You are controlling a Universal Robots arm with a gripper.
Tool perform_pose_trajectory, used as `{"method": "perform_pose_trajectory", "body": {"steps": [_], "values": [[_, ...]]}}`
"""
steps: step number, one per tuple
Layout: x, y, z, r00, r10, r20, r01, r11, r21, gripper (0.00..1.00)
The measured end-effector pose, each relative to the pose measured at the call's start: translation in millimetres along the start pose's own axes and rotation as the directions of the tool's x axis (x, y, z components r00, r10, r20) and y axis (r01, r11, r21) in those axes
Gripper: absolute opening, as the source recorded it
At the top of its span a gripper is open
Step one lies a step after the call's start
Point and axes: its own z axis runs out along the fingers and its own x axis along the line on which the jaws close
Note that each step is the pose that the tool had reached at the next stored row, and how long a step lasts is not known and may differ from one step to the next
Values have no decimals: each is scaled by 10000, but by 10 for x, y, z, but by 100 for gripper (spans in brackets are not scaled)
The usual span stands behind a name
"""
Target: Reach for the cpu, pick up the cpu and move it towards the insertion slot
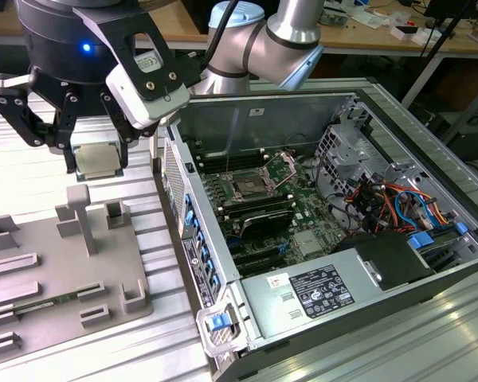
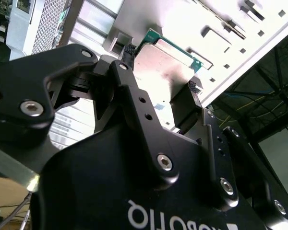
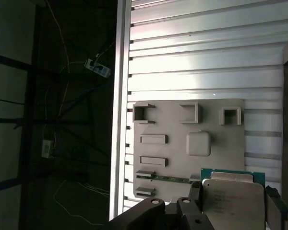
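The cpu (image 1: 95, 159) is a flat silvery square with a thin green rim. It hangs in the air above the grey holder plate (image 1: 56, 270) at the exterior view's left. My gripper (image 1: 94, 163) is shut on it, black fingers pressing its two opposite edges. Both wrist views show the cpu (image 2: 163, 64) (image 3: 233, 199) held between the fingers (image 2: 185, 108). The insertion slot (image 1: 248, 189) is a silver-framed socket with a dark centre on the motherboard inside the open computer case, well off toward the exterior view's right of the gripper.
The open computer case (image 1: 334, 119) has tall metal walls between the gripper and the socket. Black memory slots (image 1: 259, 211), coloured cables (image 1: 390, 203) and a power supply (image 1: 319, 290) lie inside. The holder plate carries several raised grey blocks (image 1: 78, 215). Everything stands on a ribbed aluminium table (image 3: 192, 57).
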Motion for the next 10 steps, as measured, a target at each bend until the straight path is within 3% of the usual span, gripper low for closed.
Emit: {"method": "perform_pose_trajectory", "body": {"steps": [10], "values": [[-59,-2,-2,10000,2,1,-2,10000,2,55]]}}
